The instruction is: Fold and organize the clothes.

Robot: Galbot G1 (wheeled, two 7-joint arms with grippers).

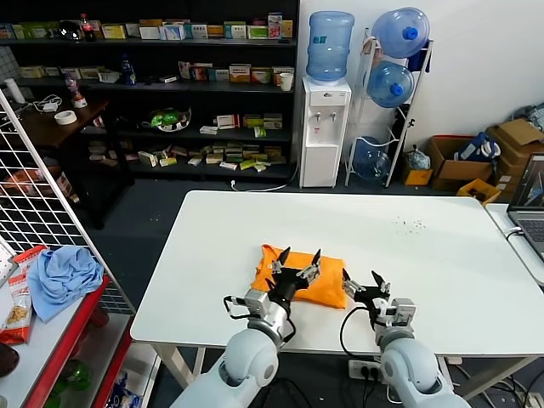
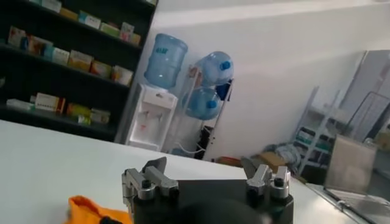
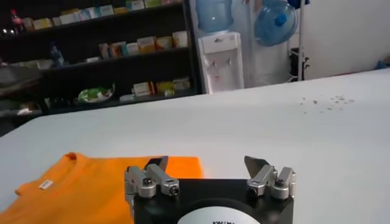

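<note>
Two arms reach forward over the near edge of your white rectangular bench [image 1: 442, 255], both low and close to the robot's body.

Left tool [image 1: 297, 259]: hangs over the bright orange cotton T-shirt [image 1: 327, 285], which lies folded into a compact rectangle on the bench near the front edge, roughly centred. Fingers are spread wide, with nothing between them. In the head view the tool overlaps the shirt's left and middle part; you can't tell if the fingertips touch the cloth. Left wrist view [image 2: 207, 173] shows the same gap between the fingers, with a corner of the T-shirt [image 2: 85, 210] peeking beside the tool body.

Right tool [image 1: 361, 282]: just beside the shirt's right edge, over bare bench. Fingers likewise apart, holding nothing. Right wrist view [image 3: 208, 165] confirms it: the T-shirt [image 3: 79, 182] lies flat off to one side with its neck label visible, and white bench shows beside it.

Both wrists point forward and slightly down, forearms angled in toward each other.

Off the bench, on a red-edged shelf [image 1: 81, 319] to the robot's left, you've got a crumpled light blue cloth [image 1: 61, 276].
</note>
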